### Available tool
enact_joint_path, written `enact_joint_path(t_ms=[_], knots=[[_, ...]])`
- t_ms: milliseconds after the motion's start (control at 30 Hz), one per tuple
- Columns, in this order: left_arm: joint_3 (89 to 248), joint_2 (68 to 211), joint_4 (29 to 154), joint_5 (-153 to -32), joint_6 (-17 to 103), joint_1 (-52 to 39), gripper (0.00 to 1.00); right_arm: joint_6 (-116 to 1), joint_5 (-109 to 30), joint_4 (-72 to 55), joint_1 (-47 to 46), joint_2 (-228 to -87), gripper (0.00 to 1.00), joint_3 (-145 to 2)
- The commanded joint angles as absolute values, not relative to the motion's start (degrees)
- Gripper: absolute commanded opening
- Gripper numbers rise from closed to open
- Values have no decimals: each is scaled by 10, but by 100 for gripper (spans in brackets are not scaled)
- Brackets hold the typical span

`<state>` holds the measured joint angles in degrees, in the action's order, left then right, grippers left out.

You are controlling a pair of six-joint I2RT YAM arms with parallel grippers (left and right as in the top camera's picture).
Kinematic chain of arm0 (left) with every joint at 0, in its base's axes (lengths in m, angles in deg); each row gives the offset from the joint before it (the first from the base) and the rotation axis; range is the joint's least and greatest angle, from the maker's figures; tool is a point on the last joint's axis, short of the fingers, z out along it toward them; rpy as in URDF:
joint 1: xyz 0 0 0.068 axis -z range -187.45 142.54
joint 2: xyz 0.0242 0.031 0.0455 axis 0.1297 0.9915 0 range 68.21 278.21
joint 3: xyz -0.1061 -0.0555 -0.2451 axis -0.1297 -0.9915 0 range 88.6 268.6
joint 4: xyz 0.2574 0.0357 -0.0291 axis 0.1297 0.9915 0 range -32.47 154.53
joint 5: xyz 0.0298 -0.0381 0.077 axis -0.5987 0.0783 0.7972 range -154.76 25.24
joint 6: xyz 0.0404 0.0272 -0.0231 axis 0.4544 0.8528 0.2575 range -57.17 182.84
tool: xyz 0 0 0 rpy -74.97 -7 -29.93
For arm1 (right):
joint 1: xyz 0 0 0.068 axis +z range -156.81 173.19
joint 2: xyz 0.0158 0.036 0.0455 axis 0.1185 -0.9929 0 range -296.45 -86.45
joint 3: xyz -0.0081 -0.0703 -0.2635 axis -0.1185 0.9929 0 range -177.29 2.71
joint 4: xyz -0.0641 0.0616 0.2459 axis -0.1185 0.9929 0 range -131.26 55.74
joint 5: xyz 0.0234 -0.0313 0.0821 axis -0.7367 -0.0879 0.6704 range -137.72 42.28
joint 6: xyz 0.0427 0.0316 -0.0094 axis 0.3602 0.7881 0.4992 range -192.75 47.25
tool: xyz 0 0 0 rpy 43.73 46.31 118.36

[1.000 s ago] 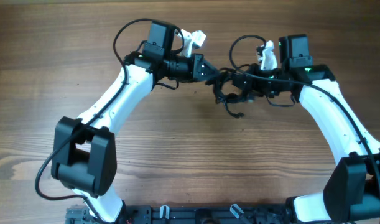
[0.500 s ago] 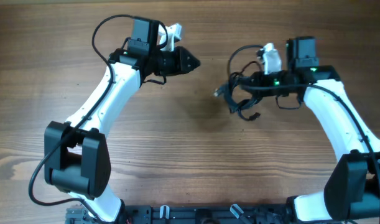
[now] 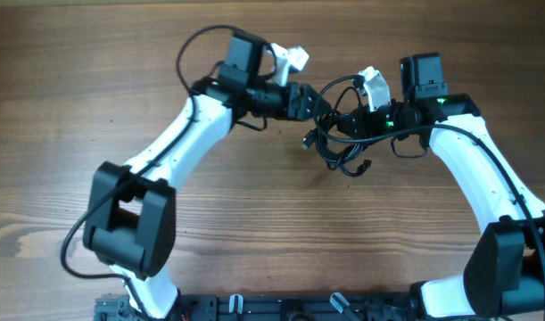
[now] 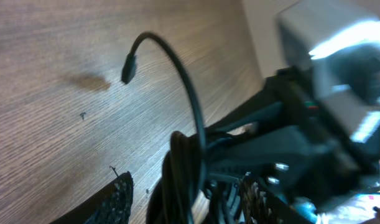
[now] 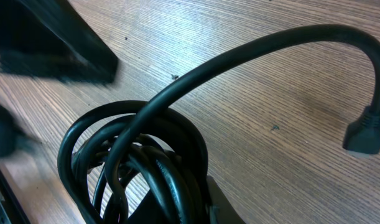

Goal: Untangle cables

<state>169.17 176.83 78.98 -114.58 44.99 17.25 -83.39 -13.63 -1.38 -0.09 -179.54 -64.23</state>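
Observation:
The cables [image 3: 336, 143] are a bunch of thin black loops hanging just above the wooden table, left of my right arm. My right gripper [image 3: 359, 125] is shut on the bunch; in the right wrist view the coils [image 5: 146, 155] press against its finger [image 5: 224, 208], and one strand arcs out to a plug end [image 5: 364, 134]. My left gripper [image 3: 315, 100] has come in from the left, open. In the left wrist view its fingers [image 4: 122, 199] straddle the looped cables [image 4: 183, 168] without pinching them, and a strand with a plug [image 4: 128, 67] curves up above.
The bare wooden table [image 3: 254, 205] spreads on all sides of the tangle. A black rail [image 3: 299, 308] and both arm bases sit along the front edge. The two grippers are close together at the back middle.
The left gripper swung away to the left, opened, and has come back to the bunch. The right gripper kept its hold and turned in place.

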Motion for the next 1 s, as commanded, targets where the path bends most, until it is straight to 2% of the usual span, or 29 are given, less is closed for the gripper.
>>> enact_joint_path(t_ms=[0, 133, 267, 300, 333, 400, 533, 633, 800, 967], knots=[[1696, 1792, 792, -1096, 466, 189, 53, -833, -116, -13, 2, -1798, 8, -644], [1695, 1818, 796, -1096, 466, 201, 45, -832, -116, -13, 2, -1798, 8, -644], [1695, 1824, 796, -1064, 465, 204, 21, -830, -116, -13, 2, -1798, 8, -644], [1695, 1824, 796, -1063, 465, 199, 9, -819, -118, -14, 2, -1798, 8, -644], [1695, 1824, 796, -1062, 465, 194, 4, -803, -124, -16, 2, -1798, 8, -644], [1695, 1824, 796, -1054, 452, 180, 4, -734, -173, -19, 2, -1798, 4, -644], [1695, 1824, 806, -1048, 426, 142, 4, -647, -198, -31, 2, -1798, 4, -644], [1695, 1824, 860, -997, 424, 138, 4, -476, -281, -42, 2, -1797, 4, -644], [1695, 1824, 938, -908, 386, 137, 4, -440, -284, -85, -4, -1753, 4, -644], [1695, 1824, 947, -904, 379, 135, 4, -428, -275, -97, -48, -1672, 4, -644]])
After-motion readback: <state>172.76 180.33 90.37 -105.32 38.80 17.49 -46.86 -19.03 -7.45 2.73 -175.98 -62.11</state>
